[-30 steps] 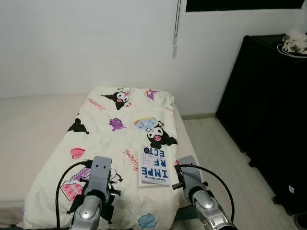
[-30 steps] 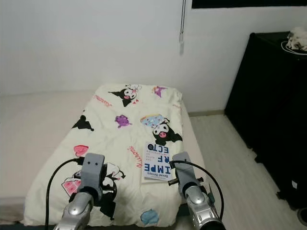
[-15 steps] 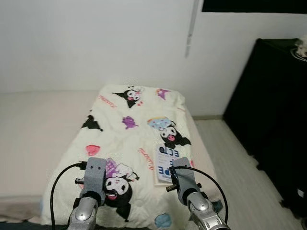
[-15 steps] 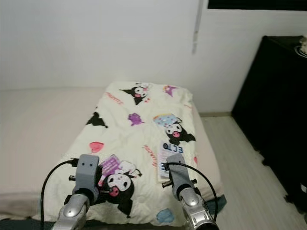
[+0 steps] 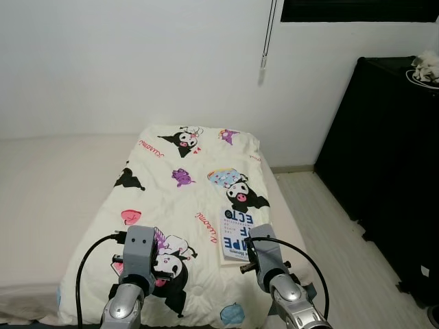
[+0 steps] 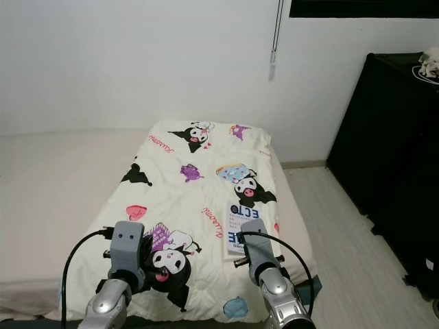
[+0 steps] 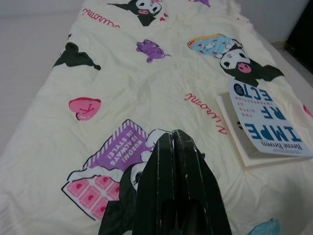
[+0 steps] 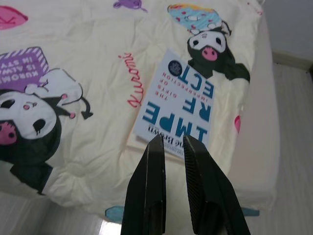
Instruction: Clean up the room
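Since a second ago my whole view has shifted, so the camera moved; the book lies where it was, on the right near part of the cartoon-print blanket covering the bed. My right gripper hovers above the book's near edge, fingers slightly parted, holding nothing. My left gripper hangs over the blanket to the left, fingers pressed together, empty. Right of the bed stands a black cabinet with a white bundle on top.

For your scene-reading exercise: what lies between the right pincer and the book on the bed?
Nothing but air: in the right wrist view the right pincer hovers at the book's near edge, over the blanket.
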Available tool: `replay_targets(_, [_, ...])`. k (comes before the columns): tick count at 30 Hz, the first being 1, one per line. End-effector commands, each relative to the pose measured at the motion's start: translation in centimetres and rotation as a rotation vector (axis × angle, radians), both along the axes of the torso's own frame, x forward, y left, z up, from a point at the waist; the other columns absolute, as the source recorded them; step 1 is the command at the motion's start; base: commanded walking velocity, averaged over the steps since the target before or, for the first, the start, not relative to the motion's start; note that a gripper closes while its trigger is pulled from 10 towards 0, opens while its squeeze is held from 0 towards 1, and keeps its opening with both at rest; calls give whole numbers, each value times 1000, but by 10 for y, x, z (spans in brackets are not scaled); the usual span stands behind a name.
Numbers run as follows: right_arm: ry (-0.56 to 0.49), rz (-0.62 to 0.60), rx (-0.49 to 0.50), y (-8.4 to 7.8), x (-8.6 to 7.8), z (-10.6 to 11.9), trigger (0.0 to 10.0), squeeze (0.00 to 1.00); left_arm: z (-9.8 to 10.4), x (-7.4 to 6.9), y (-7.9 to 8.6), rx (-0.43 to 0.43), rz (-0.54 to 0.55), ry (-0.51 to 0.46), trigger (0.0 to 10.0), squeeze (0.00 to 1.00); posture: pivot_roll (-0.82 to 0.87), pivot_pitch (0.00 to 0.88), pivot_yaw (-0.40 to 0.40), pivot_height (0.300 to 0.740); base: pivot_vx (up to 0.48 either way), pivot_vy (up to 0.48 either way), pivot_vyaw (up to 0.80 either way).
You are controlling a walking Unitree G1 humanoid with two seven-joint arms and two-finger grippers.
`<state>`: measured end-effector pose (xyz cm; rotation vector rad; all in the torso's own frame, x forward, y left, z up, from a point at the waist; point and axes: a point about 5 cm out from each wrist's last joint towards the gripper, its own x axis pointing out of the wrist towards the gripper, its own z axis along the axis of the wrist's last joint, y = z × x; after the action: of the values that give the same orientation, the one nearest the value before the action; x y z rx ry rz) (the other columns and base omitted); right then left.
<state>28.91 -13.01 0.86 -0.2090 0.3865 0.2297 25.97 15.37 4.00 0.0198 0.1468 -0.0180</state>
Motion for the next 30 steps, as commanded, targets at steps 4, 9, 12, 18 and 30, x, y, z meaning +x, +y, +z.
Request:
replay_targets(4, [1, 1, 4, 0, -1, 0, 10000, 0, 1, -1, 0, -19, 4, -7, 10000, 0, 29, 36, -24, 740, 389, 0, 0])
replay_targets(9, [2, 5, 5, 0, 0, 0, 10000, 0, 1, -2, -1, -29, 7, -6, 10000, 0, 28, 35, -27, 740, 394, 0, 0])
replay_targets(12, [3, 6, 5, 0, 0, 0, 10000, 0, 1, -2, 0, -32, 7, -6, 10000, 0, 27, 37, -28, 740, 396, 0, 0])
replay_targets(18, [8, 12, 2, 0, 0, 0, 10000, 0, 0, -3, 2, -22, 27, 3, 10000, 0, 28, 38, -30, 740, 224, 0, 0])
replay_targets(30, [12, 22, 4, 2, 0, 0, 10000, 0, -4, -4, 6, -29, 50, 22, 10000, 0, 29, 39, -31, 740, 0, 0, 0])
